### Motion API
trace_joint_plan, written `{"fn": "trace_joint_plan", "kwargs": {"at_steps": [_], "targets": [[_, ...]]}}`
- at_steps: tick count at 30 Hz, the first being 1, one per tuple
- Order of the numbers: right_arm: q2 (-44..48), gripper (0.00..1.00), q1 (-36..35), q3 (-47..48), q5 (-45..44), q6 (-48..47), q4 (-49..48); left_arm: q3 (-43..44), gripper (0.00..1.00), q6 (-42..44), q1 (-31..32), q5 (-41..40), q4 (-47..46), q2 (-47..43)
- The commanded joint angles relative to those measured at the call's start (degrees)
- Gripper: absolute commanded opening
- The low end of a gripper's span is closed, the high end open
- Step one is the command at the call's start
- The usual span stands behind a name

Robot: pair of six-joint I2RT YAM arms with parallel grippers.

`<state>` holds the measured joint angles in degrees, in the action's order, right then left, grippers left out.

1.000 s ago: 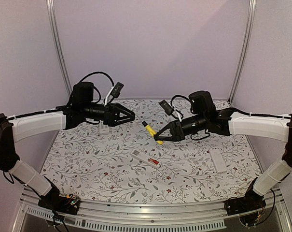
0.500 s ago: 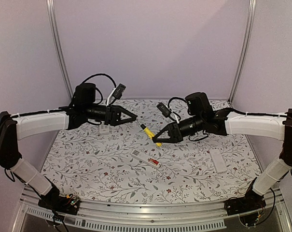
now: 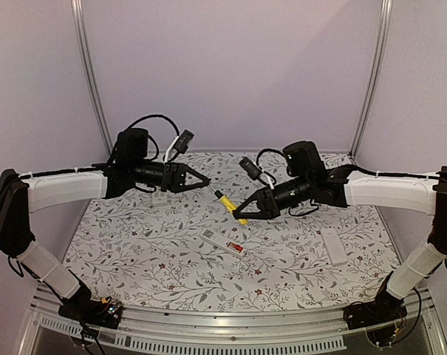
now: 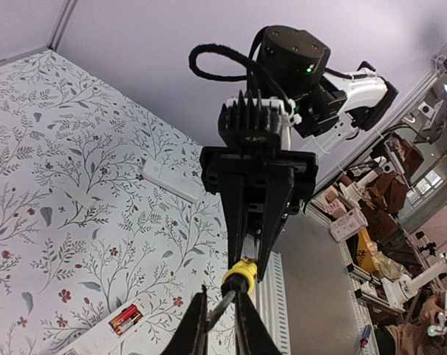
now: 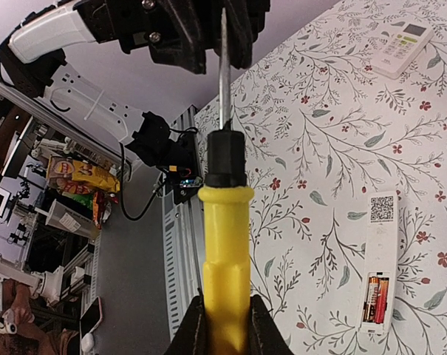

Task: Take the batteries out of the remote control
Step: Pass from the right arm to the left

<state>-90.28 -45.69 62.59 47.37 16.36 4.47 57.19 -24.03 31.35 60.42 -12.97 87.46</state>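
Observation:
The open white remote control (image 3: 217, 240) lies flat mid-table, its red-orange and dark batteries (image 3: 236, 248) still in the bay. They show again as batteries (image 4: 125, 319) and batteries (image 5: 376, 299) in the remote (image 5: 383, 244). A yellow-handled screwdriver (image 3: 230, 205) hangs in the air between both arms, above and behind the remote. My right gripper (image 3: 240, 214) (image 5: 224, 309) is shut on its yellow handle (image 5: 226, 244). My left gripper (image 3: 207, 182) (image 4: 219, 305) is still part open around the thin dark blade just past the handle's yellow end (image 4: 240, 272).
A second white remote (image 3: 332, 245) lies at the right, under the right forearm. A small white remote with a display (image 3: 159, 197) (image 5: 401, 44) sits below the left gripper. The metal rail (image 3: 208, 325) runs along the table's near edge.
The left jaws have narrowed from wide apart around the screwdriver's blade but are still part open. The right gripper shifted slightly left with the handle, then held still.

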Motion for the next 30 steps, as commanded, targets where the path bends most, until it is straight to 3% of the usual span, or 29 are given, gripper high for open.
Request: {"fn": "trace_joint_plan", "kwargs": {"at_steps": [1,7,14,30], "targets": [[-1.26,0.0,-0.3,1.63,0.39,-0.87,1.13,-0.22,0.11,-0.02,0.31,1.01,-1.0,0.86],[-1.63,0.0,-0.28,1.78,0.24,-1.26,1.67,-0.24,0.1,-0.39,0.29,1.29,-1.3,1.18],[-1.92,0.0,-0.36,2.27,0.17,-1.6,1.86,-0.06,0.17,-0.67,0.3,1.99,-1.43,1.79],[-1.97,0.0,-0.36,2.55,-0.67,-1.86,2.21,0.21,0.06,-0.75,0.9,2.65,-1.2,2.56]]}}
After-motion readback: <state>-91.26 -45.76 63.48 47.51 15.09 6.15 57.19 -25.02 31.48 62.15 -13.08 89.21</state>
